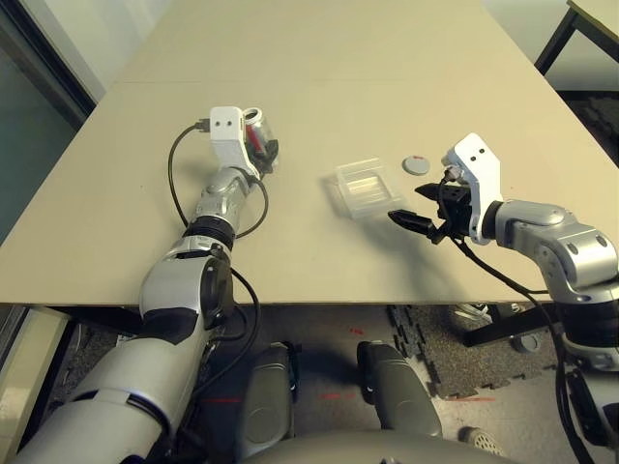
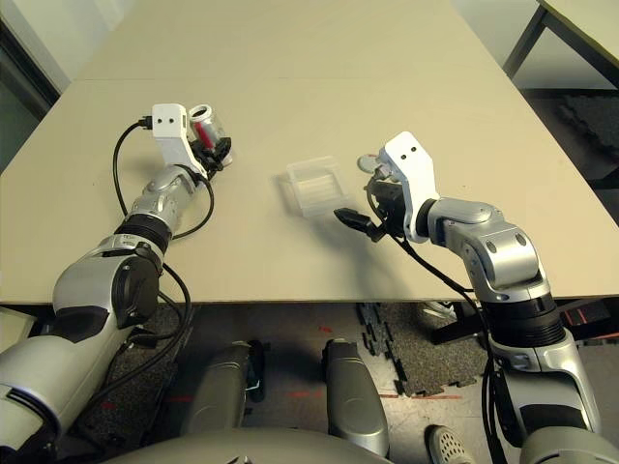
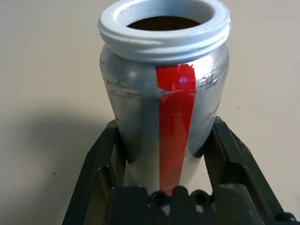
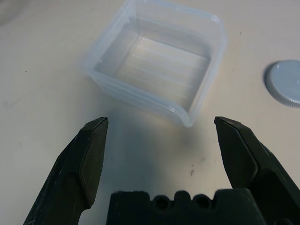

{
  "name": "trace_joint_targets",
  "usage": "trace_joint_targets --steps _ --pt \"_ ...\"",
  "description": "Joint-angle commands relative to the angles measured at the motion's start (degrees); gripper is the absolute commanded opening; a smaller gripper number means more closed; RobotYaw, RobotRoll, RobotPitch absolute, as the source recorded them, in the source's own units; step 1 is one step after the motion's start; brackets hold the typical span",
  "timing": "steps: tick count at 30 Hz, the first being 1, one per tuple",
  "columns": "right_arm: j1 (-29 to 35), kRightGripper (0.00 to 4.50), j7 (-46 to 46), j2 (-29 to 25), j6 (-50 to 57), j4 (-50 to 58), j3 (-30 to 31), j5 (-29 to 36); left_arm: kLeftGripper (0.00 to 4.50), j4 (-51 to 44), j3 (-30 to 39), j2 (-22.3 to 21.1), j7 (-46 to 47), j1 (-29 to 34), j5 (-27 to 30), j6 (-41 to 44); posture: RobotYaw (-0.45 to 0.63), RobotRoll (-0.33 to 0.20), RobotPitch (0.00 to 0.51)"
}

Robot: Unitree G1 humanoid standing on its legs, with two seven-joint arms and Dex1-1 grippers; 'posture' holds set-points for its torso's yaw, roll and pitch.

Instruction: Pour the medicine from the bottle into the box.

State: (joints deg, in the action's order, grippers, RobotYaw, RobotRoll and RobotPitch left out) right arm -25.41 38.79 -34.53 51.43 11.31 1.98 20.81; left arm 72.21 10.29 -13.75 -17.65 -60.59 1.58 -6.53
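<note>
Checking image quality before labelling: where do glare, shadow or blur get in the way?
Left wrist view: a small glare spot on the bottle's red stripe, with shadow on the table beside it. Right wrist view: the box is sharp, faint reflections streak its floor, and the right gripper's fingers look soft.

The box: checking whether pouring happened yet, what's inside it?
Nothing visible inside the box; its clear floor shows only the table beneath. The bottle's contents are hidden in its dark mouth.
</note>
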Motion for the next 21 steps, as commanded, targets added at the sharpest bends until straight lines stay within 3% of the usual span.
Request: trace_joint_targets --steps 1,3,5,9,16,21 --pt "0.5 4.5 -0.3 0.0 0.6 0.7 0.1 0.3 2.53 -2.0 -23.9 -4.5 -2.7 -7.7 -24.8 -14.0 -0.17 0.0 0.145" --pt "0.4 4.5 0.0 -0.2 0.1 0.1 0.1 0.1 2.53 -2.1 -42.5 -6.5 2.1 -14.9 -43.9 -21.7 -0.16 0.0 0.14" --pt "0.2 4.5 0.2 -0.1 -0.7 -0.8 0.4 -0.2 2.53 -0.5 -55.0 -6.2 6.5 -21.1 -56.0 -25.0 -0.16 0.0 0.136" --pt "0.1 4.5 -0.6 1.2 -1.9 -1.5 0.3 -0.5 2.53 2.0 -69.8 -3.7 16.2 -27.9 -70.1 -27.0 -0.19 0.0 0.129" --pt "0.7 4.5 -2.4 3.4 -2.6 -1.4 0.1 -0.5 2.53 4.6 -78.8 4.5 24.1 -33.1 -78.5 -25.7 -0.22 0.0 0.129" --pt "1.4 4.5 -3.2 3.7 -2.1 -0.3 -0.6 -0.2 2.53 5.6 -76.6 7.6 23.4 -33.9 -76.1 -25.8 -0.24 0.0 0.132"
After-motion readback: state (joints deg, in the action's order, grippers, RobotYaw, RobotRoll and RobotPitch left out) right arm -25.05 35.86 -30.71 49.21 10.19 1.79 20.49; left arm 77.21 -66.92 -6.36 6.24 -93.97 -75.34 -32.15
